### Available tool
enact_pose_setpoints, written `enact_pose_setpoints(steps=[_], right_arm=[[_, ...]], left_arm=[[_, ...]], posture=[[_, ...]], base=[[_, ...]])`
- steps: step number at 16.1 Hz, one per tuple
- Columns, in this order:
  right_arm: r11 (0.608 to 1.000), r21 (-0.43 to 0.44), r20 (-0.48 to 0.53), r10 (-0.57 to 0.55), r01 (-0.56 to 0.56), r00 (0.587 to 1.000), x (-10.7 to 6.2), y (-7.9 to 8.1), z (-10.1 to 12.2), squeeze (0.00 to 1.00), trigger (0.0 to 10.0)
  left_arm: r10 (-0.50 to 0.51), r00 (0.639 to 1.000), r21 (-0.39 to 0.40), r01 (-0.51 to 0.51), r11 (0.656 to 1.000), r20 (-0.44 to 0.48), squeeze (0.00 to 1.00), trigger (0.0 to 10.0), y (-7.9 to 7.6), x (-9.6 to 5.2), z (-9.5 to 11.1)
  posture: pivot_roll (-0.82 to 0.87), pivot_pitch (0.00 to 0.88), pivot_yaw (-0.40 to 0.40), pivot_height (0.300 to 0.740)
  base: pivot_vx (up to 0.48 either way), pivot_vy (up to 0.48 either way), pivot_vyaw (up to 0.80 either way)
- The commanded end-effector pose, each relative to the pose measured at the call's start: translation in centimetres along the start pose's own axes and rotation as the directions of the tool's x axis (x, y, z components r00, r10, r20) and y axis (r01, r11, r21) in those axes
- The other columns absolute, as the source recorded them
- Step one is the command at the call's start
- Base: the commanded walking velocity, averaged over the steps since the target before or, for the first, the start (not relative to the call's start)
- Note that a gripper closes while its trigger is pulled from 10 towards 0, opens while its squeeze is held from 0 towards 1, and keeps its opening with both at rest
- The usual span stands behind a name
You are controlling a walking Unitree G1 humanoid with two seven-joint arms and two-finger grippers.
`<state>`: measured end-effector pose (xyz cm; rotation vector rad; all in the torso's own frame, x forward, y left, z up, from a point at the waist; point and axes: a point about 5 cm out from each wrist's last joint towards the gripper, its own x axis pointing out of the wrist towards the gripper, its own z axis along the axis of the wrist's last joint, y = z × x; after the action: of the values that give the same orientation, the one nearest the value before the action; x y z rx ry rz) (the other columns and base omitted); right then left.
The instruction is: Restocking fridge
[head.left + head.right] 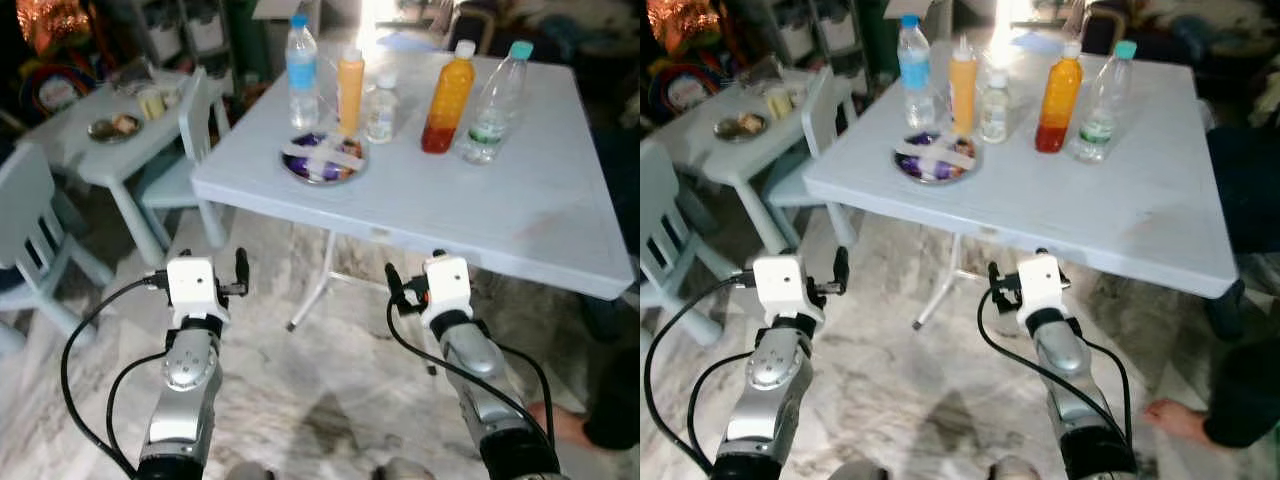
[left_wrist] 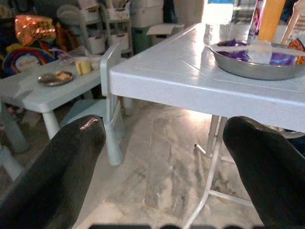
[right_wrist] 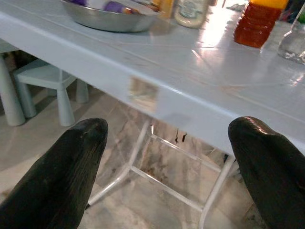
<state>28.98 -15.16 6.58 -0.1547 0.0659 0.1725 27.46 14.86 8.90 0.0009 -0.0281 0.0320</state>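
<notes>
Both grippers — left gripper (image 1: 240,272), right gripper (image 1: 392,285) — spread wide, empty, short of the pale-blue plastic table (image 1: 520,215). Orange-red juice bottle (image 1: 446,97) stands mid-table — step closer, approach level, grip mid-body.

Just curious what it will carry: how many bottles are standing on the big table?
5: blue-capped water bottle, orange squeeze bottle, small clear bottle, orange juice bottle, teal-capped bottle, in a row behind the metal bowl.
</notes>
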Motion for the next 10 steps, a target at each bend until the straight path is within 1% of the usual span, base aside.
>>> enact_pose_setpoints(steps=[1, 2, 3, 4, 7, 9, 10], right_arm=[[1.0, 0.011, 0.061, 0.007, -0.007, 0.998, 0.5, 0.7, 1.4, 0.0, 10.0], [0.999, 0.032, 0.088, 0.007, -0.01, 0.996, 0.6, 0.8, 2.1, 0.0, 10.0], [0.997, 0.074, 0.116, 0.008, -0.016, 0.993, 0.8, 1.0, 2.9, 0.0, 10.0], [0.995, 0.098, 0.133, 0.01, -0.024, 0.991, 0.9, 1.1, 3.4, 0.0, 10.0], [0.993, 0.109, 0.138, 0.022, -0.037, 0.99, 1.0, 1.4, 3.5, 0.0, 10.0], [0.992, 0.116, 0.13, 0.026, -0.041, 0.991, 0.9, 1.5, 3.4, 0.0, 10.0], [0.992, 0.124, 0.123, 0.024, -0.039, 0.992, 0.9, 1.4, 3.4, 0.0, 10.0]], left_arm=[[0.016, 1.0, 0.005, -0.016, 1.0, 0.009, 0.0, 10.0, 0.9, -0.2, 0.0], [0.004, 1.0, 0.008, -0.004, 1.0, 0.013, 0.0, 10.0, 0.8, -0.3, 0.0], [-0.02, 0.999, 0.009, 0.02, 1.0, 0.027, 0.0, 10.0, 0.4, -0.3, 0.2], [-0.045, 0.998, 0.013, 0.044, 0.999, 0.04, 0.0, 10.0, 0.1, -0.3, 0.4], [-0.06, 0.996, 0.011, 0.06, 0.998, 0.058, 0.0, 10.0, -0.1, -0.2, 0.7], [-0.062, 0.997, 0.001, 0.062, 0.998, 0.054, 0.0, 10.0, 0.0, -0.2, 0.7], [-0.063, 0.997, 0.0, 0.063, 0.998, 0.053, 0.0, 10.0, 0.0, -0.2, 0.7]], posture=[[-0.03, 0.078, 0.05, 0.74], [-0.03, 0.078, 0.053, 0.74], [-0.03, 0.078, 0.054, 0.74], [-0.03, 0.077, 0.052, 0.74], [-0.02, 0.079, 0.05, 0.74], [-0.02, 0.08, 0.051, 0.74], [-0.02, 0.079, 0.05, 0.74]], base=[[0.24, 0.416, 0.0], [0.289, 0.382, 0.0], [0.409, 0.247, 0.0], [0.446, 0.0, 0.0], [0.465, 0.0, 0.0], [0.48, 0.0, 0.0], [0.48, 0.0, -0.44]])
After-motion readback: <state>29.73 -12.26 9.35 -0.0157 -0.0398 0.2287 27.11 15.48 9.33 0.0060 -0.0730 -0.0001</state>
